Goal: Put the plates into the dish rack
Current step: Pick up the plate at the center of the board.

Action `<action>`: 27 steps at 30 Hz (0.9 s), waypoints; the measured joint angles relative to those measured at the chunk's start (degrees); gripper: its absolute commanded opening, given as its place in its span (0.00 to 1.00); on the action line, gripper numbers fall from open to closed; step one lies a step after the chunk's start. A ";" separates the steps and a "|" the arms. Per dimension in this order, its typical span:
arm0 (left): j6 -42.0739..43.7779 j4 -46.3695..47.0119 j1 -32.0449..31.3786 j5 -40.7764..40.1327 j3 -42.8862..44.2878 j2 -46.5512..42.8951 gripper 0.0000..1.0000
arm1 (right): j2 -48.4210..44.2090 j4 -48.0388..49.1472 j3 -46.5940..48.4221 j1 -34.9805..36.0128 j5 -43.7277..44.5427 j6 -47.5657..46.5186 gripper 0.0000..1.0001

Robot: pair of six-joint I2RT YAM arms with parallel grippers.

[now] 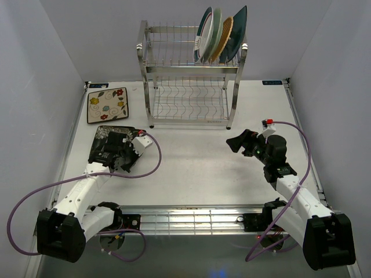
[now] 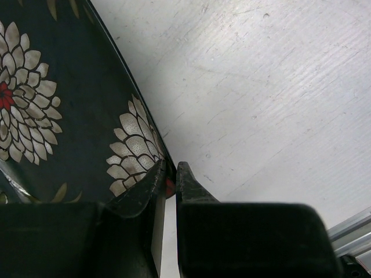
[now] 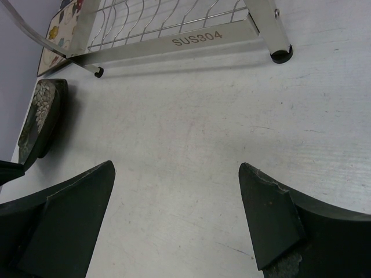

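Six plates on show for you. Four plates (image 1: pixel 219 36) stand on edge in the top tier of the one dish rack (image 1: pixel 188 87), at its right end. Two more are down on the table (image 1: pixel 197 168), front-left of the rack. Your left gripper (image 2: pixel 170 174) is pinched tight on the rim of the dark floral plate (image 2: pixel 58 116). The cream floral plate (image 1: pixel 107 105) lies flat just behind it. Your right gripper (image 3: pixel 177 168) hangs low over the table, jaws spread wide, holding nothing.

Bright, even light; soft shadows
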 measured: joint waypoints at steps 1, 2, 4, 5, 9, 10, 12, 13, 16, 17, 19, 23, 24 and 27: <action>0.00 0.33 0.00 -0.26 -0.28 0.00 0.16 | 0.07 0.02 0.00 0.00 0.00 0.00 0.93; 0.02 0.61 0.00 -0.55 -0.55 0.02 0.18 | 0.17 0.02 0.00 0.00 0.00 0.00 0.93; 0.02 1.01 0.00 -0.96 -0.79 0.00 0.21 | 0.28 0.00 0.00 0.00 0.00 0.00 0.93; 0.02 1.22 0.00 -1.09 -0.90 -0.02 0.22 | 0.31 0.00 0.00 0.00 0.00 0.00 0.93; 0.09 1.73 0.00 -1.42 -1.25 -0.07 0.27 | 0.31 0.02 0.00 0.00 0.00 0.00 0.93; 0.09 1.77 -0.02 -1.40 -1.31 -0.07 0.28 | 0.31 0.02 0.00 0.00 0.00 0.00 0.93; 0.13 1.77 -0.02 -1.40 -1.38 -0.09 0.34 | 0.31 0.02 0.00 0.00 0.00 0.02 0.93; 0.11 1.79 -0.02 -1.40 -1.38 -0.09 0.36 | 0.31 0.02 0.00 0.00 0.00 0.00 0.93; 0.15 1.81 -0.02 -1.31 -1.42 -0.22 0.43 | 0.31 0.04 0.00 0.00 0.00 0.02 0.93; 0.13 1.81 -0.02 -1.22 -1.44 -0.33 0.44 | 0.31 0.04 0.00 0.00 0.00 0.02 0.93; 0.11 1.81 -0.02 -1.09 -1.55 -0.85 0.46 | 0.31 0.04 0.00 0.00 0.00 0.00 0.92; 0.07 1.81 -0.02 -0.92 -1.57 -1.73 0.53 | 0.31 0.07 0.00 0.00 0.00 0.00 0.90; 0.02 1.84 -0.02 -0.92 -1.57 -1.81 0.54 | 0.31 0.07 0.00 0.00 0.00 0.00 0.90; -0.02 1.84 -0.02 -0.90 -1.57 -2.23 0.59 | 0.31 0.07 0.00 0.00 0.00 0.00 0.90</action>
